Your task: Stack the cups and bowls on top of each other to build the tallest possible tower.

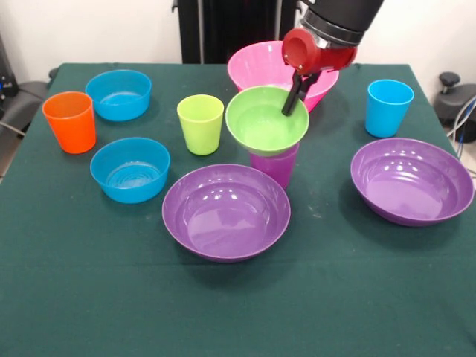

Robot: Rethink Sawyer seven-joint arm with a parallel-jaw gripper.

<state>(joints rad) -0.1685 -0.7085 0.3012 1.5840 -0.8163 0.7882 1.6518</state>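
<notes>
A: Green plastic at the centre of the frame: the small green bowl [266,119] hangs from the gripper in front of the purple cup [274,165], whose lower part shows beneath it.

B: And the gripper [295,95]?

A: It comes down from the upper right on the red and black arm [321,41]. A dark finger [294,94] reaches over the green bowl's right rim into its hollow. It pinches the rim.

B: What lies round it?

A: Behind, partly hidden by the arm, the pink bowl [256,65]. Just left of the green bowl stands the lime green cup [200,123]. In front, at lower centre, a wide purple bowl [225,211] close to the purple cup; a second purple bowl [411,181] lies at right.

B: The rest?

A: The light blue cup [388,107] at upper right, well apart. At left, the orange cup [70,121], with one blue bowl [118,94] above it and another blue bowl [130,169] below. All rest on the dark green tablecloth [238,305].
</notes>
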